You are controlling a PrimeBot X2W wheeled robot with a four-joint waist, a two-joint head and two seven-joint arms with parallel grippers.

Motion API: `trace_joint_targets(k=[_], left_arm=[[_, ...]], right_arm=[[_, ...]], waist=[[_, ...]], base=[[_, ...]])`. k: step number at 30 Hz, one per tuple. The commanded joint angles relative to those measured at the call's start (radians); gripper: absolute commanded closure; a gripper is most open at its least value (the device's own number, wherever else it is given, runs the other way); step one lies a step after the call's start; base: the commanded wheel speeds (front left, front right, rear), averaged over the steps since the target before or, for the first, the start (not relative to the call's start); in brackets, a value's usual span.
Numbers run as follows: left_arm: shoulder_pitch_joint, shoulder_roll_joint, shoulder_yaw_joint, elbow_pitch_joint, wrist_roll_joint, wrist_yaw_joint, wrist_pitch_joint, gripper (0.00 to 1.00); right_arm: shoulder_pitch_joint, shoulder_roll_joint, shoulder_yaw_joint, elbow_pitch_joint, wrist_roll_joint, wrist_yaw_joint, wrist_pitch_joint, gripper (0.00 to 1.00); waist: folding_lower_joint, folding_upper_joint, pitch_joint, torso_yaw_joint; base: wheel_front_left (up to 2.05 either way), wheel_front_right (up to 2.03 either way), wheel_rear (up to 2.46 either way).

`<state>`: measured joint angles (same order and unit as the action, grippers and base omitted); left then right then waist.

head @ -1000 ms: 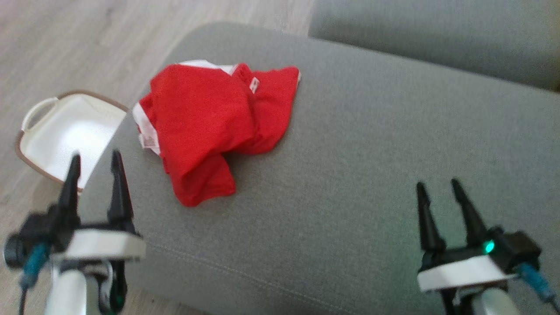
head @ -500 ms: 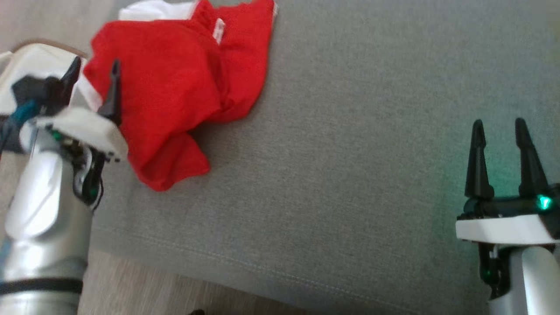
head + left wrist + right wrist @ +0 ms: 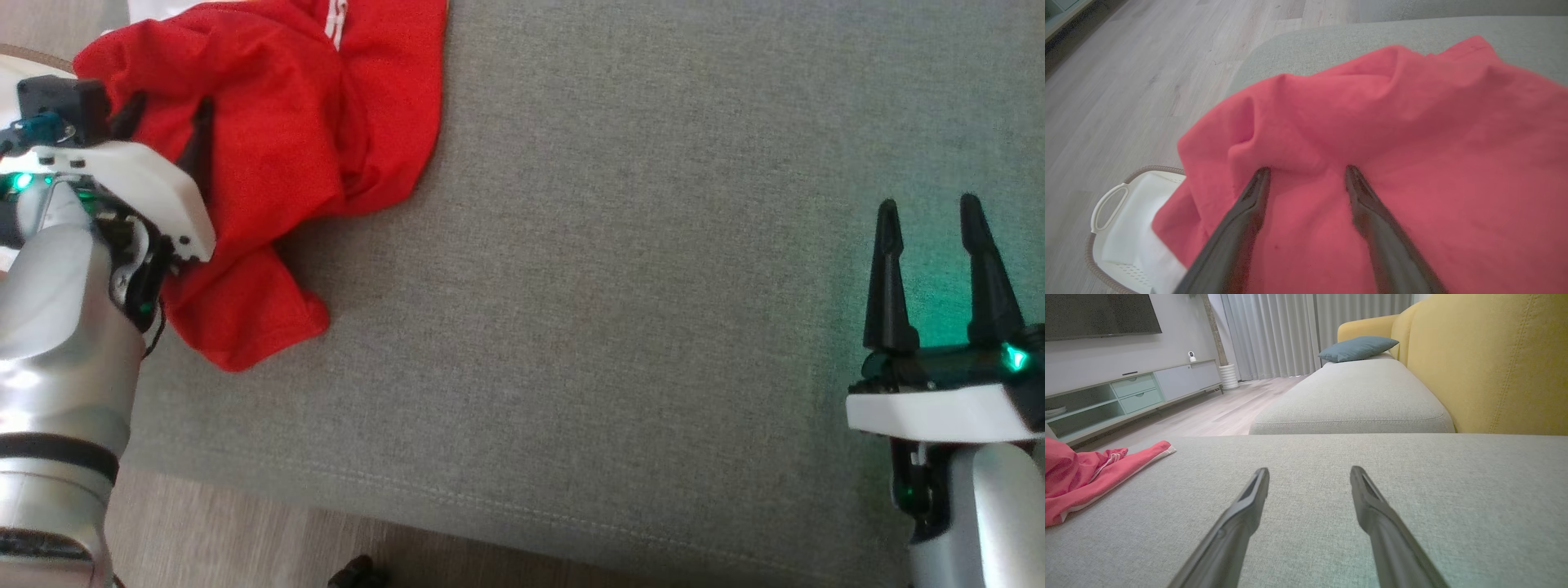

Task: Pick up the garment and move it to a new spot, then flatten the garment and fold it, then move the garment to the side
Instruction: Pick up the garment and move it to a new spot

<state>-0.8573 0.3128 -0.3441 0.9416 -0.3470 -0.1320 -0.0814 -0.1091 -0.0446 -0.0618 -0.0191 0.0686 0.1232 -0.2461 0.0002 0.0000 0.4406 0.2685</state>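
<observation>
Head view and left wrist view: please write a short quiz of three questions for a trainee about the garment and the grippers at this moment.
1. True or false: the left gripper is shut on the red garment.
2. What stands on the floor beside the grey cushion? A. a white basket B. a shoe C. a chair
3. Fill in: the right gripper hangs over bare cushion with its jaws ____.
Key: 1 false; 2 A; 3 open.
</observation>
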Motion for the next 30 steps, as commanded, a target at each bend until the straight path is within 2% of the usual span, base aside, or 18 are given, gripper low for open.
trace_joint_targets(k=[1,9,14,23,30], left_arm=[[-0.041,0.062,0.007,-0.002,-0.023,0.001,-0.017,1.0],[-0.079,0.086,-0.038,0.056,-0.04,0.001,-0.127,1.0],[-0.094,0.099,-0.024,0.03,-0.037,0.007,-0.174,1.0],[-0.018,0.14,0.052,-0.222,-0.014,0.048,-0.18,1.0],[0.15,0.111,0.103,-0.409,-0.035,0.075,-0.18,1.0]], right_arm=[[-0.023,-0.006,0.03,-0.038,-0.011,0.008,0.003,0.0],[-0.023,-0.006,0.041,-0.007,0.007,0.008,-0.002,0.0],[-0.017,-0.006,0.057,0.03,0.034,0.008,-0.009,0.0],[0.003,-0.006,0.072,0.071,0.093,0.008,-0.015,0.0],[0.03,-0.006,0.077,0.065,0.129,0.008,-0.015,0.0]], waist=[[-0.0002,0.0,0.005,-0.003],[-0.0002,0.0,-0.028,-0.008],[-0.0002,0.0,-0.091,-0.01],[-0.0002,0.0,-0.203,-0.021],[-0.0002,0.0,-0.291,-0.011]], base=[[0.0,0.0,0.0],[0.0,0.0,0.0],[0.0,0.0,0.0],[0.0,0.0,0.0],[0.0,0.0,0.0]])
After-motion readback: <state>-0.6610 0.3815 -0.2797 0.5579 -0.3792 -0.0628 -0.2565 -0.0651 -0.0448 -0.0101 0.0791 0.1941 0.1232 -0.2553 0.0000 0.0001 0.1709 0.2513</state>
